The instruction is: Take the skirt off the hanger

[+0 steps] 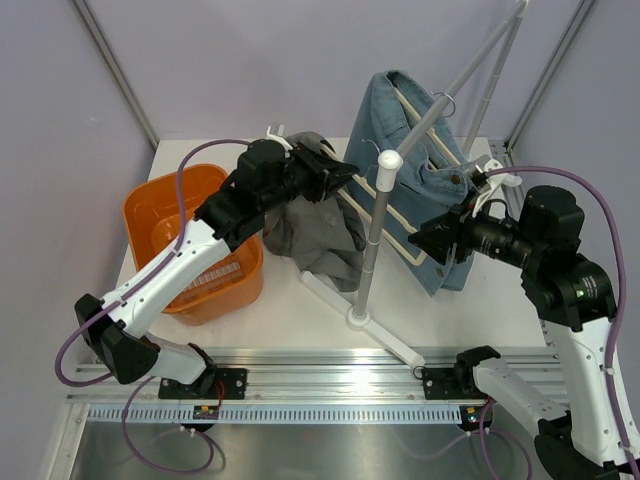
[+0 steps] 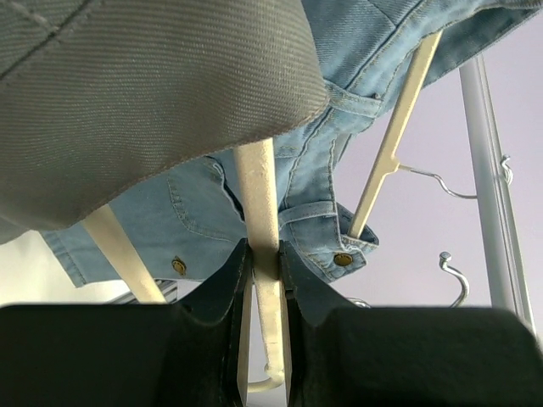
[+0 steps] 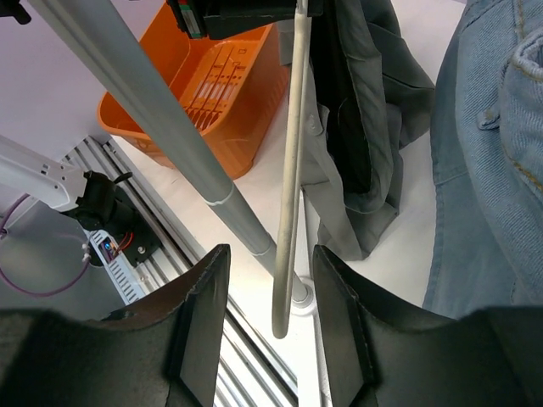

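Bench [image 1: 300, 310] carrying a clothes rack, whose grey pole [image 1: 375, 240] rises from a white foot near the front edge, and an orange basket [image 1: 140, 215] at the left side.

Grey skirt [image 1: 320, 230]: hangs in loose folds from a cream hanger [image 1: 392, 208] just left of the pole, between the basket and the denim garment. Its lower folds appear to reach the bench. In the left wrist view its cloth drapes over the hanger bar just above the fingers.

Denim garment [image 1: 385, 110]: hangs on a second cream hanger [image 2: 399, 127] at the back right of the rack, behind the grey skirt's hanger.

Left gripper [image 1: 335, 172]: reaches over the basket to the upper end of the grey skirt's hanger. Its fingers [image 2: 216, 288] are closed on the cream bar, one on each side and both touching it.

Right gripper [image 1: 420, 240]: comes in from the right, in front of the denim garment, to the lower end of the same hanger. Its fingers [image 3: 204, 314] stand apart. In the right wrist view the tip of the hanger arm lies in the gap between them, and no contact with either finger can be seen. The grey skirt hangs just beyond that arm.
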Robot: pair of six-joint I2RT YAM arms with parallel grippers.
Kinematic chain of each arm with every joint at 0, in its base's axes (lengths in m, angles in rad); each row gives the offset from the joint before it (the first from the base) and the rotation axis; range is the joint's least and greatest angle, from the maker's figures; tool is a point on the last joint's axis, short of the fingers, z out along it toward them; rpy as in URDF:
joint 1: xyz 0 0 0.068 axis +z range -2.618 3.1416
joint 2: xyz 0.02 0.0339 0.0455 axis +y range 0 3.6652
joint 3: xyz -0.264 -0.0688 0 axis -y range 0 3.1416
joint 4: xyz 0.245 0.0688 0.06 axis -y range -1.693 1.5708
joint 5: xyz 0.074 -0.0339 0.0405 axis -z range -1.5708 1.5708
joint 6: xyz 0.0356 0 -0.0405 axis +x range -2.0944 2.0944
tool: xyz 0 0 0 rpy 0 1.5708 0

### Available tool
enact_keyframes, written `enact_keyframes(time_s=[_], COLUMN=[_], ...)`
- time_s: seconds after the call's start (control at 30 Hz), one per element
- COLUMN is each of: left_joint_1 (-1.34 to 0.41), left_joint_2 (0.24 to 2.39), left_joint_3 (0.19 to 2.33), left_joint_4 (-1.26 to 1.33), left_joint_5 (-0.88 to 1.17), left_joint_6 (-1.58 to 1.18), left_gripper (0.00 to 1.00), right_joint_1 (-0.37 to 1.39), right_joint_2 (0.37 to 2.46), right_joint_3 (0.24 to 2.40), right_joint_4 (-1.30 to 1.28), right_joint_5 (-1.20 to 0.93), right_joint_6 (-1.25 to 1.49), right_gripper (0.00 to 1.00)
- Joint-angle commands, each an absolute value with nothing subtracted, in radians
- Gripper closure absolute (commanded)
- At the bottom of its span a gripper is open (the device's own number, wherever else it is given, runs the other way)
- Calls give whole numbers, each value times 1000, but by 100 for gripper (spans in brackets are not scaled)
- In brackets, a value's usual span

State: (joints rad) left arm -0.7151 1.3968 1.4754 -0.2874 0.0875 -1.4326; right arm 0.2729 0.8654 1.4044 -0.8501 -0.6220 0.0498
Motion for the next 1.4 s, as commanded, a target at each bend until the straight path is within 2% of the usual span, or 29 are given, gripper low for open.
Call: enact_keyframes(time_s=[0.0,0.8,0.87,0.97,1.0,1.07,1.27,1.33,1.37], left_joint_1=[-726,-782,-787,-793,-795,-798,-798,-799,-799], left_joint_2=[1390,1397,1399,1405,1407,1407,1402,1397,1396], left_joint_3=[1546,1582,1580,1585,1589,1591,1585,1582,1578], left_joint_4=[-202,-213,-215,-213,-215,-216,-216,-215,-215], left_joint_5=[54,25,20,20,20,17,17,17,17], left_joint_6=[-1402,-1410,-1413,-1414,-1414,-1414,-1411,-1402,-1399], left_gripper=[100,100,100,100,100,100,100,89,75], right_joint_1=[278,278,278,278,278,278,278,278,279], right_joint_2=[876,923,930,937,942,945,910,908,908], right_joint_3=[1404,1361,1370,1374,1374,1377,1332,1328,1327], right_joint_4=[-828,-787,-788,-788,-788,-788,-707,-712,-719], right_joint_5=[-631,-670,-672,-667,-670,-683,-704,-701,-686], right_joint_6=[12,-25,-25,-20,-20,-18,40,37,31], right_gripper=[48,53,57,71,85,99,100,100,100])
